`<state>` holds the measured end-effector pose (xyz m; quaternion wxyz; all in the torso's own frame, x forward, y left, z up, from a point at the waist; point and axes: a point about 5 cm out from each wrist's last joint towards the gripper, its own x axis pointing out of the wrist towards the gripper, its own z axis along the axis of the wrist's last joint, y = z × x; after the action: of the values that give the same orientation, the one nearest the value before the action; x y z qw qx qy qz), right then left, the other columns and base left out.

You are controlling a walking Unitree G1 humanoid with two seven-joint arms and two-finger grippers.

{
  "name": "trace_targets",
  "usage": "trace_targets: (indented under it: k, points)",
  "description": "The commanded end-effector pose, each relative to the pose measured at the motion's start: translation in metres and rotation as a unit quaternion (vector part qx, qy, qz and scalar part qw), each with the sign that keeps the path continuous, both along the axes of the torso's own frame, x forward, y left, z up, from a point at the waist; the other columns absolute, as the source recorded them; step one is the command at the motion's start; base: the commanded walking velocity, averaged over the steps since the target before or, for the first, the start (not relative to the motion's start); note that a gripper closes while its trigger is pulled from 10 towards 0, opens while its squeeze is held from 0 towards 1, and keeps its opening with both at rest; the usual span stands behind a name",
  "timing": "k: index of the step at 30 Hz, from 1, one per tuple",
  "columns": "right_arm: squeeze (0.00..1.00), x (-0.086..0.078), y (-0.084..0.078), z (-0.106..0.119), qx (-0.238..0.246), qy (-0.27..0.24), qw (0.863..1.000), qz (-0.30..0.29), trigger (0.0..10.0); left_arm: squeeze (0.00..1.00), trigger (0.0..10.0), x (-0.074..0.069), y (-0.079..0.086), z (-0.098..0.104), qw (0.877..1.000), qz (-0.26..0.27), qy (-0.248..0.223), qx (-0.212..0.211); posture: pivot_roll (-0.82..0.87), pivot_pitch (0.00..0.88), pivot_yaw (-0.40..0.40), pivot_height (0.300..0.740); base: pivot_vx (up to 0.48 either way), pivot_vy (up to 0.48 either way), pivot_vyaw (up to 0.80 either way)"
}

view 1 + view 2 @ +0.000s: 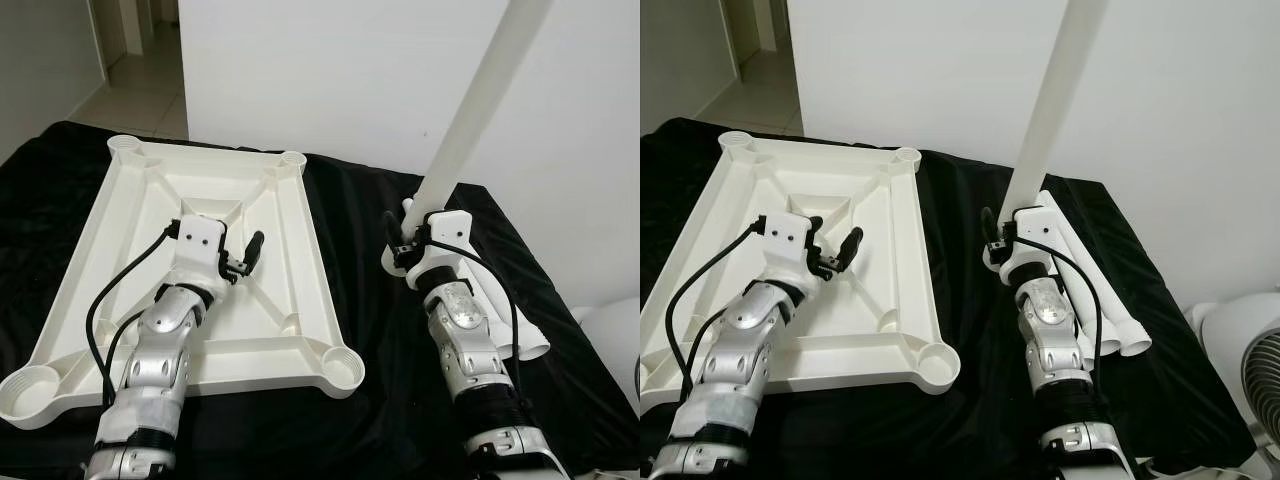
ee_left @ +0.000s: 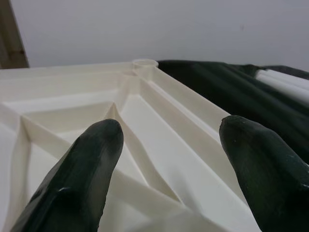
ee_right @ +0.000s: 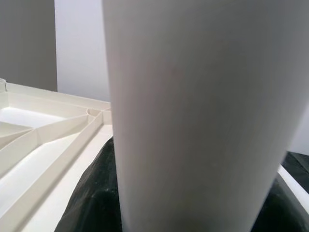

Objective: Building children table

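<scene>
The white table top [image 1: 270, 215] lies upside down on a black cloth [image 1: 370, 300], its ribbed underside facing up and a round leg socket at each corner; the near right socket [image 1: 342, 368] sits closest to the robot's right arm, and the far right socket [image 1: 292, 159] is by the wall. A long white table leg [image 1: 470, 120] stands nearly upright and leans a little to the right, lifted well clear of the cloth, with its lower end held in the right claw [image 1: 420, 225], which seems to be pinching it, though the leg hides the fingers themselves. The leg is off to the right of the table top, apart from it and not over any socket. More white legs [image 1: 1110, 320] lie on the cloth just beside the right arm. The left claw [image 1: 250, 250] hovers over the middle of the table top with its fingers [image 2: 82, 174] spread wide and nothing between them. The step in hand looks like fitting the first leg. The next move, as I judge it, calls for swinging the leg leftward over a socket, probably the near right one, bringing it truly vertical and pressing its end down into the ring, while the left claw could steady the table top against sliding.
</scene>
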<state>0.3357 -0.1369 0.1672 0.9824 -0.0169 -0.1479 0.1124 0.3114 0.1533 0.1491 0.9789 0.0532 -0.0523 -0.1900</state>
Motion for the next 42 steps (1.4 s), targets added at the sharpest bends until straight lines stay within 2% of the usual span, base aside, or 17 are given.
trace_targets:
  k: [1,3,10,18,20,21,23,27,30,32,35,38,42]
  points:
    - [0.0,0.0,-0.007,-0.001,-0.002,0.002,1.0,-0.009,10.0,0.0,10.0,-0.013,-0.025,-0.001,0.985,-0.17,0.021,0.022,0.11,0.013,-0.13,0.74,0.0,0.0,0.0]
    - [0.0,0.0,-0.007,0.0,0.0,0.001,1.0,-0.011,10.0,0.0,10.0,-0.022,-0.031,-0.006,0.974,-0.219,0.035,0.041,0.11,0.014,-0.124,0.74,0.0,0.0,0.0]
    - [0.0,-0.001,-0.008,-0.001,0.0,0.0,1.0,-0.014,10.0,0.0,10.0,-0.029,-0.032,-0.013,0.966,-0.244,0.045,0.071,0.11,0.016,-0.111,0.74,0.0,0.0,0.0]
    - [0.0,-0.003,-0.012,-0.002,-0.001,-0.002,1.0,-0.024,10.0,0.0,10.0,-0.023,-0.021,-0.011,0.976,-0.197,0.051,0.076,0.11,0.017,-0.102,0.74,0.0,0.0,0.0]
    - [0.0,-0.004,-0.015,-0.001,-0.001,-0.003,1.0,-0.028,10.0,0.0,10.0,-0.014,-0.013,0.0,0.989,-0.141,0.029,0.047,0.11,0.015,-0.101,0.74,0.0,0.0,0.0]
    - [0.0,-0.004,-0.015,-0.001,-0.001,-0.003,1.0,-0.028,10.0,0.0,10.0,-0.014,-0.013,0.0,0.989,-0.141,0.029,0.047,0.11,0.015,-0.101,0.74,0.0,0.0,0.0]
    - [0.0,-0.003,-0.015,0.0,0.002,-0.005,0.999,-0.031,10.0,0.0,10.0,-0.005,-0.006,0.01,0.995,-0.094,0.014,0.01,0.11,0.012,-0.103,0.74,0.0,0.0,0.0]
    - [0.0,-0.003,-0.016,0.001,0.005,-0.006,0.999,-0.034,10.0,0.0,10.0,0.0,0.0,0.016,0.998,-0.064,0.001,-0.01,0.11,0.011,-0.103,0.74,0.0,0.0,0.0]
    - [0.0,-0.007,-0.02,0.0,0.042,-0.009,0.997,-0.06,10.0,0.0,10.0,0.007,0.007,0.024,0.999,0.01,-0.03,-0.02,0.11,0.004,-0.102,0.74,0.0,0.0,0.0]
    - [0.0,-0.011,-0.025,-0.004,0.057,-0.005,0.995,-0.081,10.0,0.0,10.0,0.008,0.008,0.024,0.999,0.033,-0.032,-0.026,0.1,0.005,-0.092,0.74,0.0,0.0,0.0]
    - [0.0,-0.012,-0.028,-0.006,0.058,-0.002,0.994,-0.09,10.0,0.0,10.0,0.008,0.008,0.023,0.998,0.037,-0.03,-0.032,0.1,0.005,-0.092,0.74,0.0,0.0,0.0]
    - [0.0,-0.023,-0.042,-0.016,0.07,0.009,0.99,-0.124,10.0,0.0,10.0,0.008,0.003,0.019,0.998,0.037,-0.013,-0.058,0.09,0.009,-0.073,0.74,0.0,0.0,0.0]
    - [0.0,-0.026,-0.045,-0.015,0.064,0.008,0.99,-0.125,10.0,0.0,10.0,0.01,0.0,0.018,0.997,0.038,-0.005,-0.062,0.08,0.009,-0.062,0.74,0.0,0.0,0.0]
